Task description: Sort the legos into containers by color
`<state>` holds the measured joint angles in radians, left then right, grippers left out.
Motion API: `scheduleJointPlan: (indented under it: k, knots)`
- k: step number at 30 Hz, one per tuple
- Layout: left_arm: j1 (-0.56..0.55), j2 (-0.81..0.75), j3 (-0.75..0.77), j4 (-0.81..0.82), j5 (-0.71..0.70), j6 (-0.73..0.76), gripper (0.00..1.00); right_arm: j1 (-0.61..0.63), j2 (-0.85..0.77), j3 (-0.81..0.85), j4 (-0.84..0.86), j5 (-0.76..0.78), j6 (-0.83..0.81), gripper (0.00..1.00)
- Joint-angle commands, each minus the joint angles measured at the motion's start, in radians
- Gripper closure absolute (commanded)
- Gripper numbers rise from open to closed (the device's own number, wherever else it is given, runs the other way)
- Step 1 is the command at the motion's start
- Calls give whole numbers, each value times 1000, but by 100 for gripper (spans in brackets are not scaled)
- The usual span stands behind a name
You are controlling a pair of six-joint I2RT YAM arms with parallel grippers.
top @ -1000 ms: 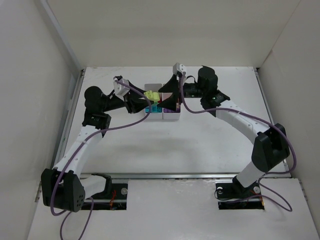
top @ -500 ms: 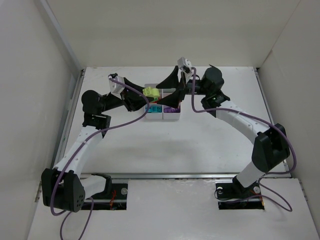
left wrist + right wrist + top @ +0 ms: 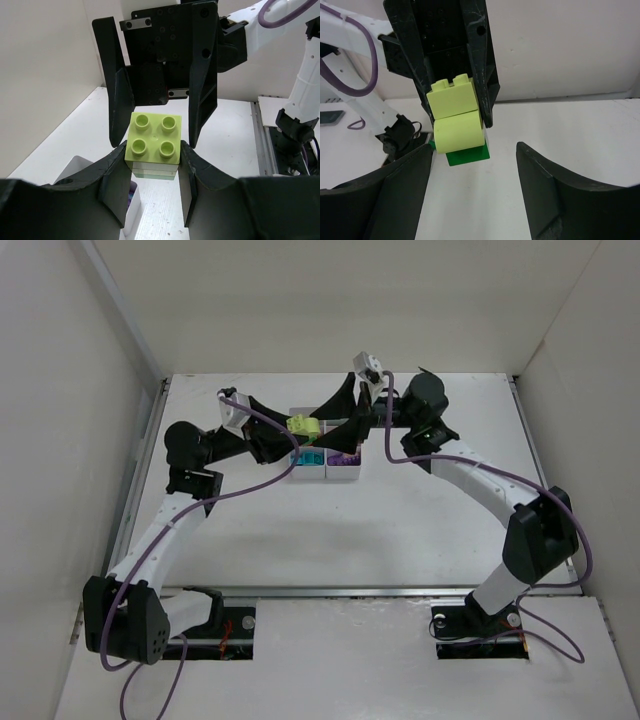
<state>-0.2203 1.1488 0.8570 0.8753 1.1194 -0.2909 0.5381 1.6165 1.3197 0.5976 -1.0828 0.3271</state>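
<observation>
A small stack of legos (image 3: 154, 140) hangs above the table: a yellow-green studded brick on top, a rounded yellow-green piece (image 3: 459, 131) under it, and a green piece (image 3: 467, 154) at the bottom. My left gripper (image 3: 154, 152) is shut on the top brick's sides. In the top view this stack (image 3: 303, 426) sits over the back of the white containers (image 3: 340, 477). My right gripper (image 3: 475, 175) faces the left one, open, its jaws spread wider than the stack and not touching it. Teal legos (image 3: 310, 457) and purple legos (image 3: 343, 457) lie in the front compartments.
White walls close in the table on the left, back and right. A corner of the containers' wall (image 3: 75, 167) shows below my left fingers, with purple inside. The arms' purple cables (image 3: 260, 485) hang beside the box.
My right gripper has risen from over the box, swung toward the back and turned slightly, still facing the left one. The left gripper has risen slightly with the stack.
</observation>
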Motion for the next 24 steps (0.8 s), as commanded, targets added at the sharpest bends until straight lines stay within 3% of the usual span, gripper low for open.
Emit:
scheduleJointPlan:
  k: [1, 5, 15, 21, 24]
  knots:
    - [-11, -15, 1, 71, 0, -14, 100, 19, 2, 49, 64, -14, 12, 27]
    - [-11, -15, 1, 91, -10, -24, 100, 19, 13, 59, 64, -14, 12, 31]
    - [-11, -15, 1, 110, -20, -33, 100, 19, 22, 32, 64, 14, 12, 29]
    - [-11, -15, 1, 110, -20, -33, 100, 19, 13, 41, 64, 24, 12, 62]
    - [-11, -15, 1, 110, -20, -33, 100, 19, 13, 41, 64, 58, 12, 100]
